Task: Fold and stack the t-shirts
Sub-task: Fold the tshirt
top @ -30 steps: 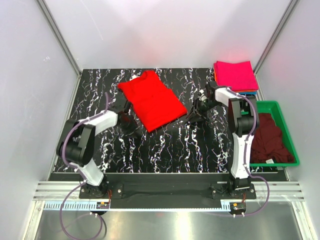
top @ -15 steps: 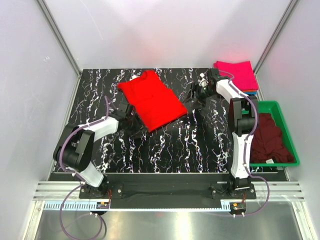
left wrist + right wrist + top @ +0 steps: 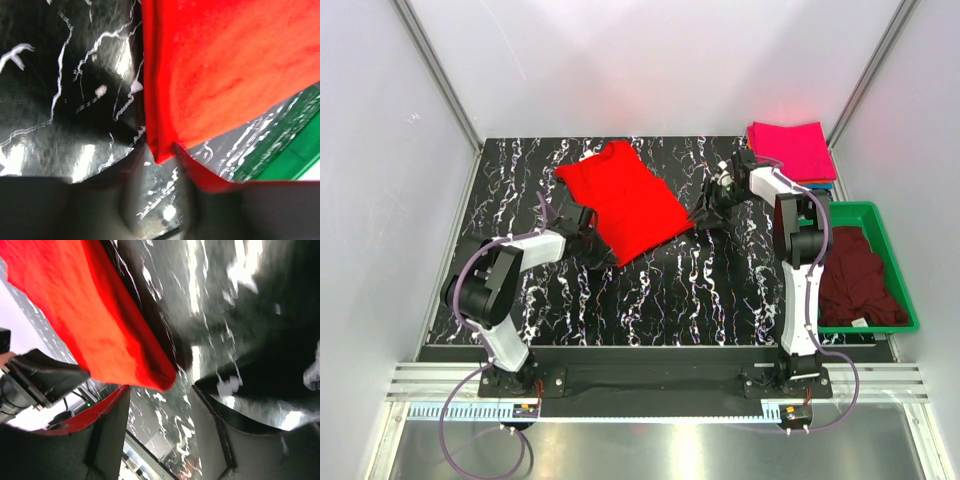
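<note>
The table (image 3: 660, 290) is glossy black, veined all over with thin white marble-like streaks. The red t-shirt (image 3: 623, 203), toward the far edge and left of the middle, is a plain bright red with no print; in the left wrist view it shades to orange-red where the light catches it. At the far right corner, the magenta-pink t-shirt (image 3: 792, 150) is one solid colour, with thin slivers of orange and blue showing under its near edge. Off the right edge, the plastic bin (image 3: 852, 208) is bright green, and the maroon t-shirt (image 3: 858, 280) in it is dark and unpatterned. The left arm (image 3: 525, 245) and the right arm (image 3: 802, 300) are white with black joints.
</note>
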You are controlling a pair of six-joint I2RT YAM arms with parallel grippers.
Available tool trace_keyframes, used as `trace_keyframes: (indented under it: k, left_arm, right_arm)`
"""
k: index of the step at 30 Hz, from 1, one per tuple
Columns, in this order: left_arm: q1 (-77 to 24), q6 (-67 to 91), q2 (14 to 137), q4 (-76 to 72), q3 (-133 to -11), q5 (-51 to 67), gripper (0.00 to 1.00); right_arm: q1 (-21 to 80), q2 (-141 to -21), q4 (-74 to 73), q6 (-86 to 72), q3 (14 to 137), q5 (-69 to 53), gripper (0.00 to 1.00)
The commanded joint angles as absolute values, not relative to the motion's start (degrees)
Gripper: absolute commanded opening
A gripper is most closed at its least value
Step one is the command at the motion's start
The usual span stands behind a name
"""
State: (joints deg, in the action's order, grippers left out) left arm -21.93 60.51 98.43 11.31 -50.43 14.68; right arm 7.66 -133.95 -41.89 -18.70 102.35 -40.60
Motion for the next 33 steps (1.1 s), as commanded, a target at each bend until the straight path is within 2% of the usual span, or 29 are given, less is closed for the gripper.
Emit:
trace_keyframes:
  k: [1,3,4,12,18,19,21,23,25,29,33]
  left_arm:
    - [-22.1,59.1,101.1,11.7,-49.0,13.5,0.15]
    - [-21.4,57.2,100.2,14.4,-49.0,13.5,0.02]
    - [-21.0,56.4,99.3,15.2,-48.0,13.8,0.0]
    - [-12.7,45.1,87.5,26.0,-38.3,16.3,0.0]
    - [-9.1,40.6,84.9,33.4,-36.1,17.2,0.12]
    - [-9.0,40.7,84.1,34.6,-36.4,16.2,0.17]
    - [-8.7,42.1,80.6,39.8,-38.3,9.8,0.25]
    - [-8.2,43.5,75.7,44.1,-40.6,2.9,0.34]
    - [-7.6,43.9,73.8,45.4,-45.1,0.4,0.48]
    - [-6.3,42.7,75.6,38.9,-50.8,4.1,0.52]
    - [-5.9,39.8,88.0,32.5,-56.9,11.6,0.51]
  right_arm:
    - [7.6,-128.9,-41.2,-18.7,97.4,-38.1,0.59]
    - [7.7,-126.5,-41.9,-19.7,95.1,-37.3,0.59]
    - [7.8,-125.4,-41.7,-20.3,92.2,-37.3,0.59]
    - [12.1,-113.6,-42.6,-21.8,79.4,-34.4,0.59]
    - [16.2,-108.4,-34.6,-27.1,71.9,-36.8,0.59]
    - [16.6,-108.6,-35.0,-26.8,73.2,-36.2,0.58]
    - [17.7,-110.0,-36.9,-26.0,76.0,-34.4,0.44]
    - [18.1,-112.3,-37.7,-25.7,81.2,-35.8,0.36]
    - [18.5,-114.6,-38.6,-25.7,86.5,-36.6,0.37]
    - [18.9,-122.1,-37.6,-24.9,94.0,-37.3,0.43]
    - [19.0,-128.6,-37.0,-24.2,100.9,-38.0,0.46]
